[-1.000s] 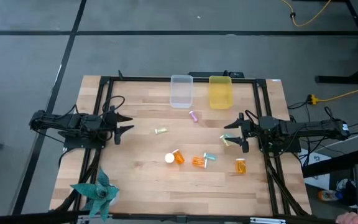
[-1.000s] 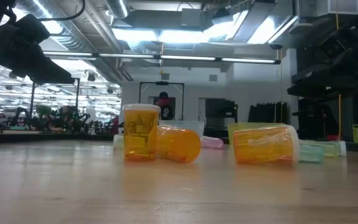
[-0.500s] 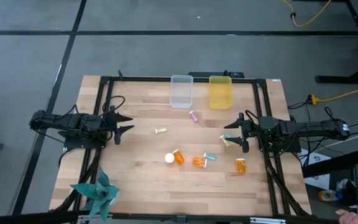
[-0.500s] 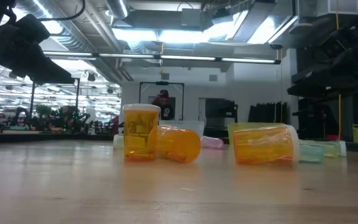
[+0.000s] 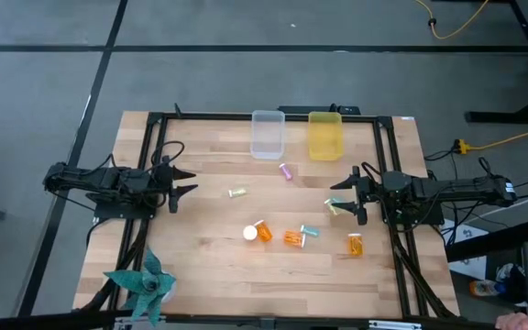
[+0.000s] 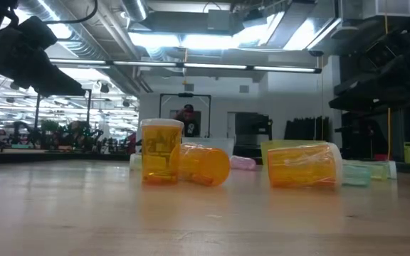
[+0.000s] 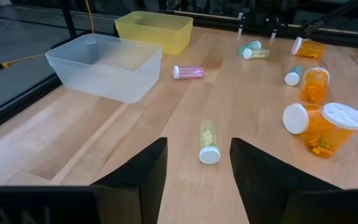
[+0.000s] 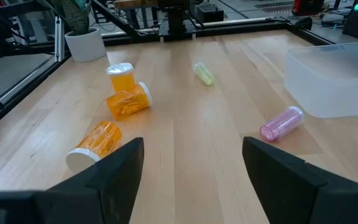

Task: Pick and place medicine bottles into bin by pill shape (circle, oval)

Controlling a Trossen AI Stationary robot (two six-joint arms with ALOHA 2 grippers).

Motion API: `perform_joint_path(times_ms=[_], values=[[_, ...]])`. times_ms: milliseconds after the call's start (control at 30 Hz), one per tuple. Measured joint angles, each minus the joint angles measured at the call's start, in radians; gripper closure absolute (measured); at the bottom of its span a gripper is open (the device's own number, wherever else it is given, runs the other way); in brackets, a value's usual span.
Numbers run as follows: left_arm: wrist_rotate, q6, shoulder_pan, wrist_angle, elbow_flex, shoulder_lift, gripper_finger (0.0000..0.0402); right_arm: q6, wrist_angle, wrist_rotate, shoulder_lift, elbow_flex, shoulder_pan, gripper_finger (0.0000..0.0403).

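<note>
Both arms wait at the table's sides: the left gripper (image 5: pixel 183 181) and right gripper (image 5: pixel 342 194) stand with jaws apart, holding nothing. Amber medicine bottles (image 5: pixel 261 231) and pastel vials (image 5: pixel 236 193) lie scattered mid-table (one amber bottle upright), outside the clear bin (image 5: pixel 268 135) and yellow bin (image 5: pixel 324 136).

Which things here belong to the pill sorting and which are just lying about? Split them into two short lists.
Job:
amber bottles
pink vial
pale green vial
teal vial
clear bin
yellow bin

Lying about:
teal plant in a white pot, at the table's near left corner
</note>
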Motion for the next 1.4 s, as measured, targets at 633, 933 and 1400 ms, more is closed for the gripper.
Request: perform_joint_path(times_ms=[633, 933, 1400], values=[[-0.046, 0.000, 0.000, 0.120, 0.000, 0.000, 0.0233, 0.000, 0.000, 0.000, 0.000, 0.000, 0.000, 0.0127], [-0.046, 0.019, 0.000, 0.154, 0.000, 0.000, 0.0233, 0.000, 0.000, 0.000, 0.000, 0.000, 0.000, 0.0127], [-0.064, -0.013, 0.046, 0.473, 0.001, 0.206, 0.0233, 0.000, 0.000, 0.000, 0.000, 0.000, 0.000, 0.0127]])
